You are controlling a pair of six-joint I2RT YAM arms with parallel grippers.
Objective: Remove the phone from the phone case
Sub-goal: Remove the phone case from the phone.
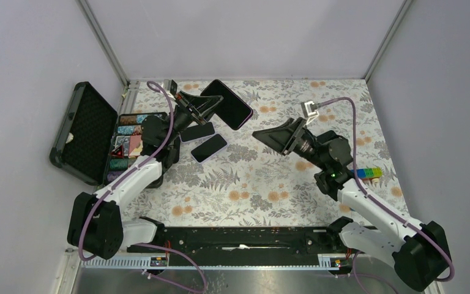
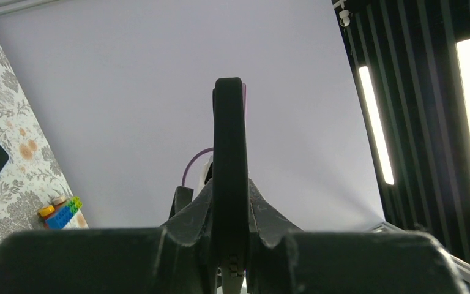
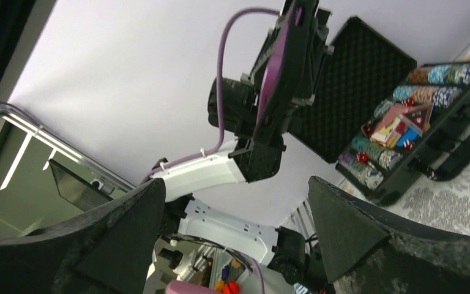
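Lit brightly and evenly from overhead, with faint soft shadows on the table (image 1: 269, 177). Right of the left gripper (image 2: 229, 205), blown out white by two ceiling strip lights (image 2: 376, 125); silhouetted black at the clamped cased phone (image 2: 229, 141). Soft, grainy and dark at the fingers (image 3: 355, 239) of the right gripper (image 3: 235, 182); sharper beyond them.

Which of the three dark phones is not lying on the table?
The largest black phone in its purple case, gripped by the left tool; the two smaller phones lie flat.

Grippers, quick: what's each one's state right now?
Left gripper: shut on the black phone in a purple case.
Right gripper: open, holding nothing.
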